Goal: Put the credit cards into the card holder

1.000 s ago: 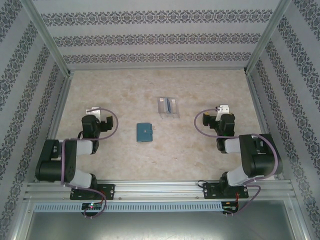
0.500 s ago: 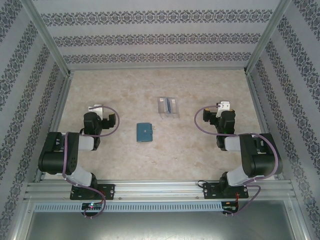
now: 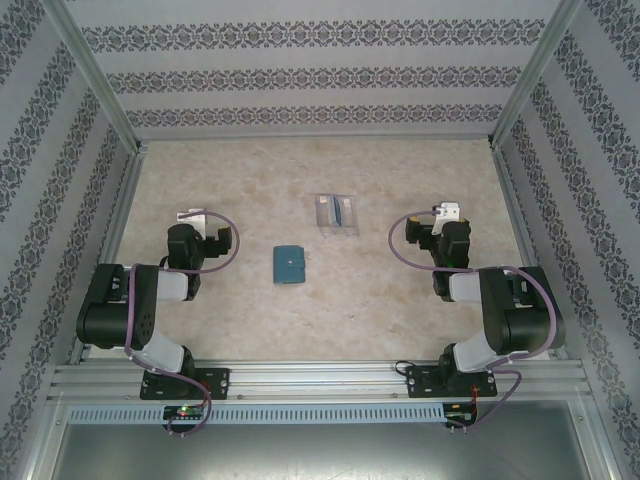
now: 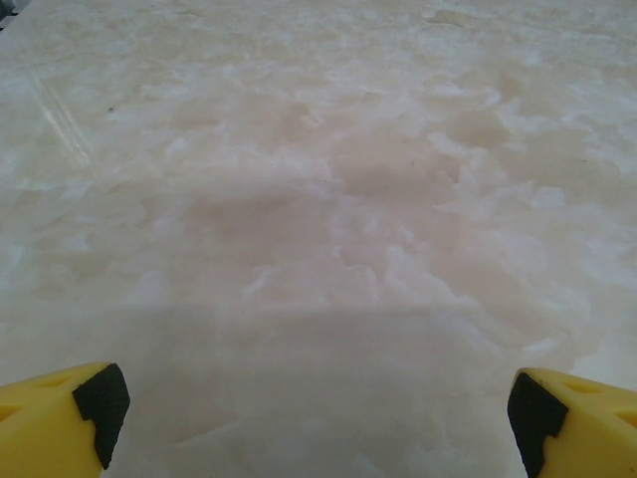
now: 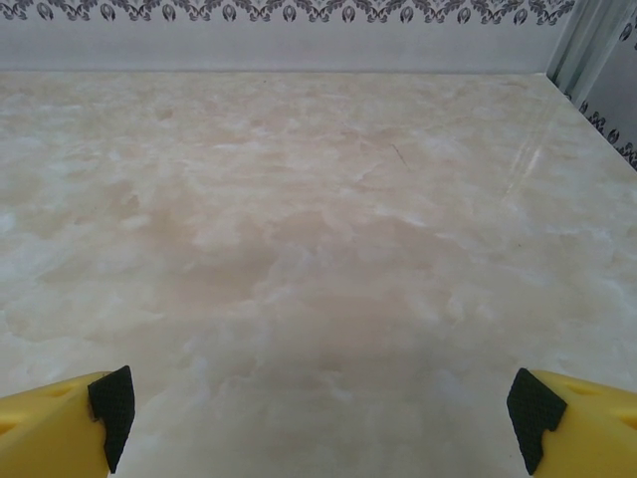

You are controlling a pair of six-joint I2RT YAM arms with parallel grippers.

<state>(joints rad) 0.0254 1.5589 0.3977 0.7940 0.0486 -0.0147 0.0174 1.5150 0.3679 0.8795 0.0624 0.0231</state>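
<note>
Step in hand, as I'm reading it: pre-approach, nothing is being grasped yet. Both arms are sitting folded near their bases.

Left gripper (image 3: 190,217) is hovering at 9 o'clock of the card holder (image 3: 335,214), well apart from it. Its wrist view is showing the yellow fingers with black pads (image 4: 102,398) spread wide, with nothing between them but bare table (image 3: 400,300).

Right gripper (image 3: 445,213) is hovering at 3 o'clock of the holder, also well apart. Its jaws are gaping just as wide and gripping nothing; its pads (image 5: 111,398) are framing bare marble.

The holder is lying past table centre, at 1 o'clock of the blue-grey wallet (image 3: 289,264), near it but not touching.

Credit cards: I'm not making them out with confidence. A blue strip (image 3: 343,210) is sitting inside the holder's outline. It may be the blue card or part of the stand; it's too small to tell. I'm not finding the orange-tan card, and I'm guessing it's hiding in the closed wallet.

Next move is calling for locating a card first, probably by opening the wallet. One arm would be pinning the wallet while the other is pinching a thin card edge, then lining it up with the holder's slot.

The clear plastic is washing out against the pale top, so its edges are hard to trace.
</note>
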